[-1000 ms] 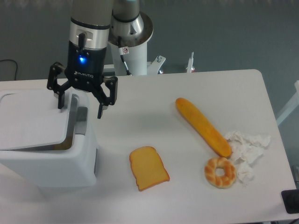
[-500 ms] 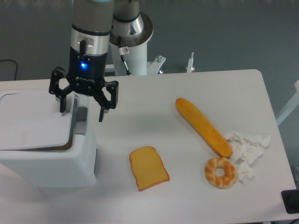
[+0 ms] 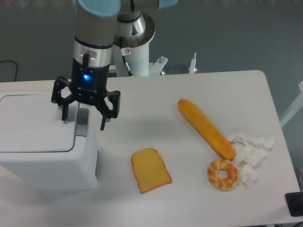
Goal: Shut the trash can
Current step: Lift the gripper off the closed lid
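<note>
While the hand [image 3: 83,121] hung spread and empty over its right edge, the trash can [image 3: 45,146] looked closed, lid [image 3: 35,124] lying flat; little remained.

White table [image 3: 156,104] carries: trash can [image 3: 42,151] at left edge, toast slice [image 3: 150,170] near centre, long baguette [image 3: 205,127] to the right — bagel [image 3: 223,174] and crumpled paper [image 3: 250,149] just beside its lower end.

Grey arm [image 3: 94,28] with silver ring, black wrist, glowing blue light, black linked jaws
</note>
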Controlling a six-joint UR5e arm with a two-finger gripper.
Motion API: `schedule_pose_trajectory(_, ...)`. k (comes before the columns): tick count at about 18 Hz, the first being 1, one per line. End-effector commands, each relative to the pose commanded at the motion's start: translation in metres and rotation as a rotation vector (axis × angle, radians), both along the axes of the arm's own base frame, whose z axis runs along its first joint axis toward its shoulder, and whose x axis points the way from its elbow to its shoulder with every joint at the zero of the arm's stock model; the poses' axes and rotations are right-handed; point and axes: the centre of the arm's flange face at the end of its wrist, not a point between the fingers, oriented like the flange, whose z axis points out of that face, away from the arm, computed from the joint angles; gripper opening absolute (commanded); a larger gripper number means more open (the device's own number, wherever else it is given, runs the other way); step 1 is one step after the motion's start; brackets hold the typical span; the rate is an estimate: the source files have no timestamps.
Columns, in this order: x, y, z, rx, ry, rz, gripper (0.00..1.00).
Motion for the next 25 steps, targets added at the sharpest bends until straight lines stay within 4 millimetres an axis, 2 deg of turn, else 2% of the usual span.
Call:
schedule_pose_trajectory(13,-0.003,0.003,-0.006,-0.008,-0.005,-0.001,1.00)
schedule_pose_trajectory(25,-0.012,-0.004,0.005,0.002,0.006,0.028,1.00)
